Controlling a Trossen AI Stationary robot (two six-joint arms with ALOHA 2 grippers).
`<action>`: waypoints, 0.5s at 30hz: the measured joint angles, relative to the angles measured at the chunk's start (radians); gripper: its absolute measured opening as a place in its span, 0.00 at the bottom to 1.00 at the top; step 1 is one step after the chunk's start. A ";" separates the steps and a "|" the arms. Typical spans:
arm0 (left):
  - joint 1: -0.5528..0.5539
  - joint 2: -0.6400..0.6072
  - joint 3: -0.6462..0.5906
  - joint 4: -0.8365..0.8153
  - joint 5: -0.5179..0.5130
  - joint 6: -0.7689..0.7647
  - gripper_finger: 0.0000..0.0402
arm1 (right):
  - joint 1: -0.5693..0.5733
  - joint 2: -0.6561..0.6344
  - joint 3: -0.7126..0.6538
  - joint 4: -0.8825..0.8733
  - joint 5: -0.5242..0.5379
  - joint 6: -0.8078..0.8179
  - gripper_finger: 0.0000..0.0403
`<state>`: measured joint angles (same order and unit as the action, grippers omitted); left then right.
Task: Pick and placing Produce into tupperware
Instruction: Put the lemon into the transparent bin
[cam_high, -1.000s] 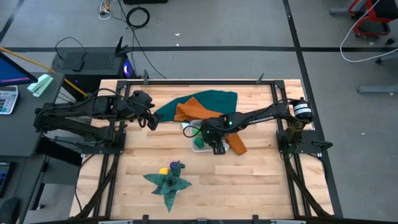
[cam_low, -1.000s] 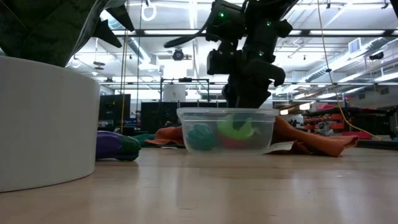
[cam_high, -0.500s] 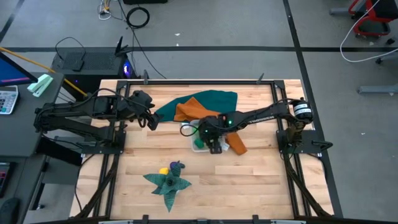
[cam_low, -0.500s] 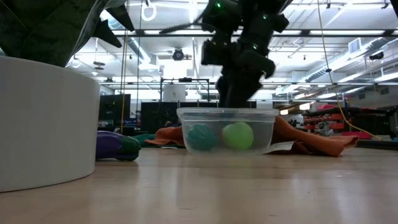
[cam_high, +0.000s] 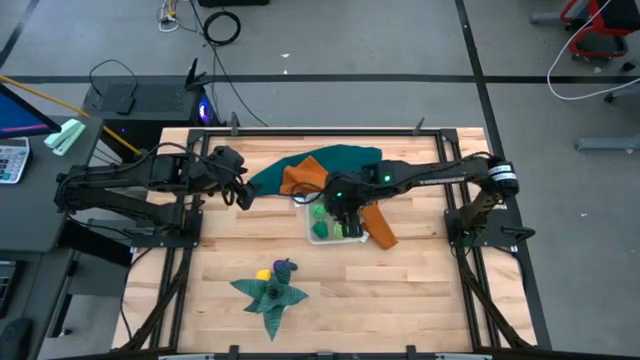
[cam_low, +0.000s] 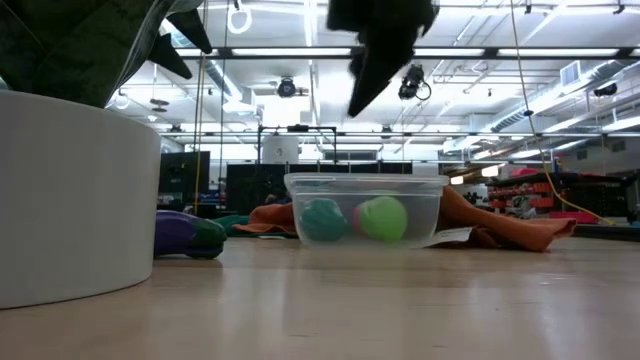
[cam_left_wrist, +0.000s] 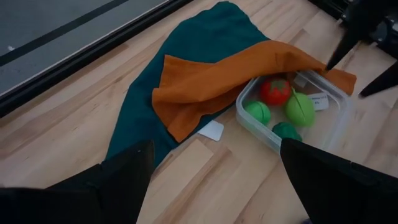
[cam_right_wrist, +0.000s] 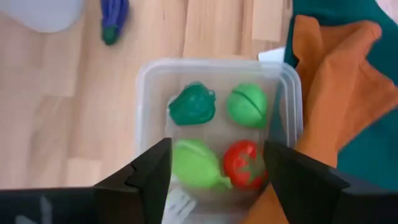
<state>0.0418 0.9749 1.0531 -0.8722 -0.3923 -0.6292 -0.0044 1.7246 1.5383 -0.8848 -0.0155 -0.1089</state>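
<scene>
With the right gripper (cam_right_wrist: 214, 177) held open and empty above the tupperware (cam_right_wrist: 149, 81), the purple produce (cam_right_wrist: 114, 18) is judged light, rigid, best pinched mid-body.

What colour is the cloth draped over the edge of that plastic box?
Orange. The cloth overlaps the tupperware rim and lies on a teal cloth; the left wrist view shows it best.
</scene>
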 joint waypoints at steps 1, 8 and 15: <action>0.000 0.000 0.000 -0.004 0.000 -0.007 0.88 | 0.000 -0.017 0.000 -0.019 -0.008 0.014 0.52; 0.000 0.000 0.000 -0.051 0.039 -0.020 0.88 | 0.007 -0.118 0.000 -0.165 -0.043 0.119 0.47; 0.000 0.000 0.000 -0.089 0.049 -0.022 0.88 | 0.037 -0.214 -0.058 -0.240 -0.045 0.251 0.48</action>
<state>0.0418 0.9749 1.0528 -0.9610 -0.3432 -0.6514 0.0323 1.5110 1.4807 -1.1246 -0.0605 0.1418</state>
